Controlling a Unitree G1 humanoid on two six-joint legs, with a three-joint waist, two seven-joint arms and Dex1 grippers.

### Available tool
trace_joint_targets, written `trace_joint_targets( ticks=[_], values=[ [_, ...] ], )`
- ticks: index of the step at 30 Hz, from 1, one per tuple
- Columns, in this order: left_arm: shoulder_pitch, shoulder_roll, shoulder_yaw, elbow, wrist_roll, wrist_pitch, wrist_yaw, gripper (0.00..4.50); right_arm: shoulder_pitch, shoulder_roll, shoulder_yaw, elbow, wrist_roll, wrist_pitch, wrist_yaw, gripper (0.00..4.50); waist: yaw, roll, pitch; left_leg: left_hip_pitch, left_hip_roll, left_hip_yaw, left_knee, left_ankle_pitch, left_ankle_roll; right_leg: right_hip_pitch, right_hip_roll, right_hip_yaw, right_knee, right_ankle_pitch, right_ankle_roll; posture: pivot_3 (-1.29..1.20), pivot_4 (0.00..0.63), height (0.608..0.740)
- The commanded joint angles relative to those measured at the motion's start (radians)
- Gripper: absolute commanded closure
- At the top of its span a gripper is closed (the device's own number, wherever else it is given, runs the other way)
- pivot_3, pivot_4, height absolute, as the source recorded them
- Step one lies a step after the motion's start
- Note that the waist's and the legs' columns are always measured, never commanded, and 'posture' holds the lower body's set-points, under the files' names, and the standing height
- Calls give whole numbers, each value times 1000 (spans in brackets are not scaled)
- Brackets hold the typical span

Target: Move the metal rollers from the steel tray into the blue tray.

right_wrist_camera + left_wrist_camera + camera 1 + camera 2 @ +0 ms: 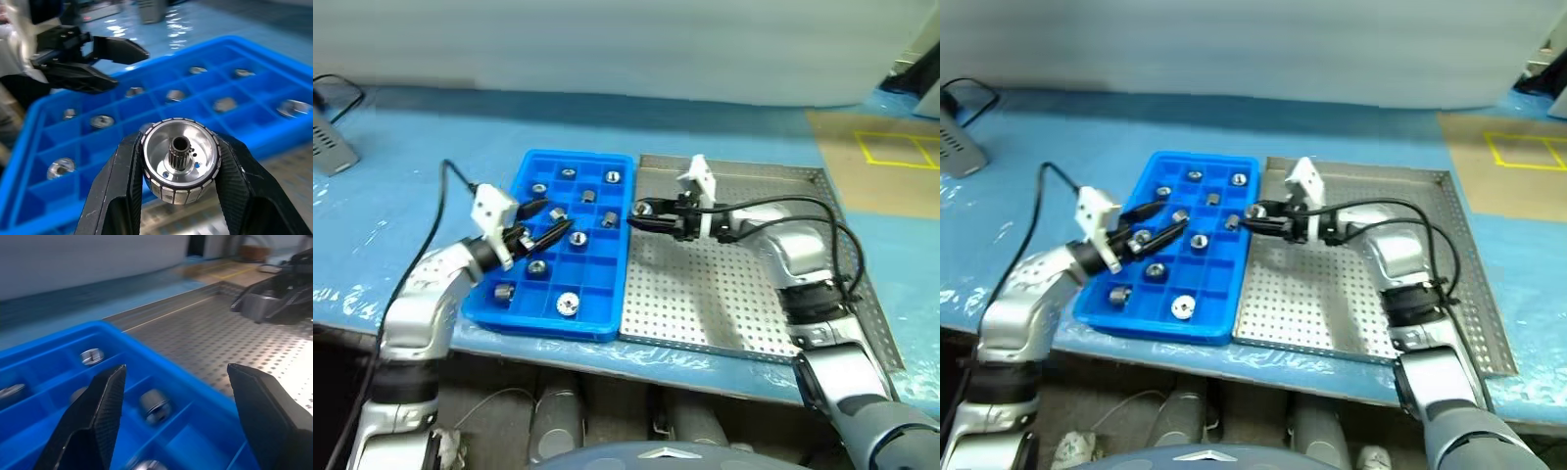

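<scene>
My right gripper (640,210) is shut on a metal roller (181,159), a shiny ring with a toothed centre hole. It holds the roller over the seam between the steel tray (705,294) and the blue tray (576,156). Several more rollers (568,305) lie in separate compartments of the blue tray. My left gripper (551,221) hovers open over the middle of the blue tray with nothing between its black fingers (93,416). The two grippers point toward each other, a short gap apart.
The two trays sit side by side on a blue-covered table, near its front edge. A grey device (328,145) with a black cable lies at the far left. A brown patch with yellow tape lines (899,149) is at the far right.
</scene>
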Motion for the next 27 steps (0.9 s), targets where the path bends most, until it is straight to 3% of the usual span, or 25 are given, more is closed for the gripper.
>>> trace_joint_targets(
  ticks=[1,8,17,18,23,27],
  values=[
    [89,17,86,-155,-42,32,65,1016,-69,21,55,62,-4,-71,106,2863,44,-1,0,-1,0,0,0,0,0,0,0,0,0,0,0,296,150,740],
    [208,24,145,-279,-73,69,142,1016,-107,24,170,233,-115,-224,228,2863,114,-1,2,0,0,-1,2,0,-1,2,-1,0,1,0,0,349,150,740],
    [160,35,103,-246,-76,73,142,1016,-47,-57,203,250,-206,-287,272,2863,114,-1,1,3,0,-1,-1,2,-5,2,0,1,3,0,1,284,150,740],
    [143,35,91,-233,-73,71,136,1016,-35,-60,206,243,-216,-295,264,2146,113,-1,1,3,0,-1,-2,3,-5,2,0,1,3,0,1,271,150,740],
    [80,28,38,-181,-66,65,113,1016,1,-50,180,194,-209,-286,212,578,109,-1,1,3,0,0,-2,3,-5,2,0,1,2,-1,1,222,150,740],
    [29,7,-24,-146,-63,59,94,1016,21,-44,115,136,-162,-244,158,578,110,-1,1,5,0,0,-2,3,-5,3,0,1,3,-1,1,161,150,740]
  ],
)
